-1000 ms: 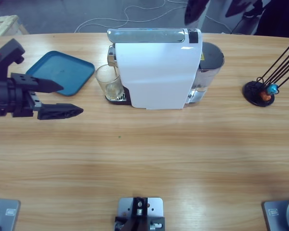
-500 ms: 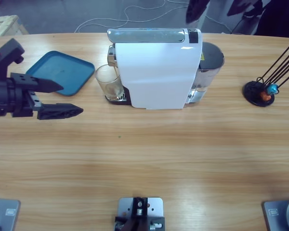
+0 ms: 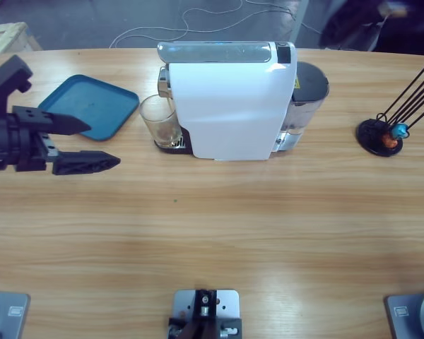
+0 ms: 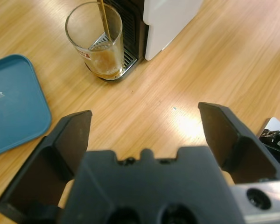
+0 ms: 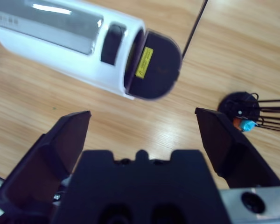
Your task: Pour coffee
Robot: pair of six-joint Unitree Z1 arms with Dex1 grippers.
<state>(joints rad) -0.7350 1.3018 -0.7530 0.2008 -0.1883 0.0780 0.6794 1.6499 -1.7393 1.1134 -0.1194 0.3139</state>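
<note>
A white coffee machine (image 3: 230, 102) stands on the long wooden table (image 3: 219, 226), up toward twelve o'clock. A clear glass (image 3: 159, 121) sits on the machine's drip grate at its nine o'clock side, touching the grate. The coffee (image 4: 106, 65) is a shallow brown layer in the bottom of that glass, and a thin stream runs down into it from the spout above.

The left end effector (image 3: 78, 145) reaches in from the nine o'clock edge, pointing toward three o'clock. Its two black jaws are spread wide with nothing between them. It hangs near the glass but apart from it, and its upper jaw lies over the edge of a blue tray (image 3: 92, 106) that sits just beside the glass at nine o'clock.

The right end effector (image 5: 142, 140) shows, dark and blurred, at the top right edge of the high view. From its own wrist camera it looks down on the top of the machine, its dark round water tank (image 5: 154, 65), and a black round stand (image 3: 381, 135) with thin black rods at about two o'clock on the table, well apart from the machine. Something small, blue and orange, rests on the stand's base. The right jaws also stand wide apart, holding nothing.
</note>
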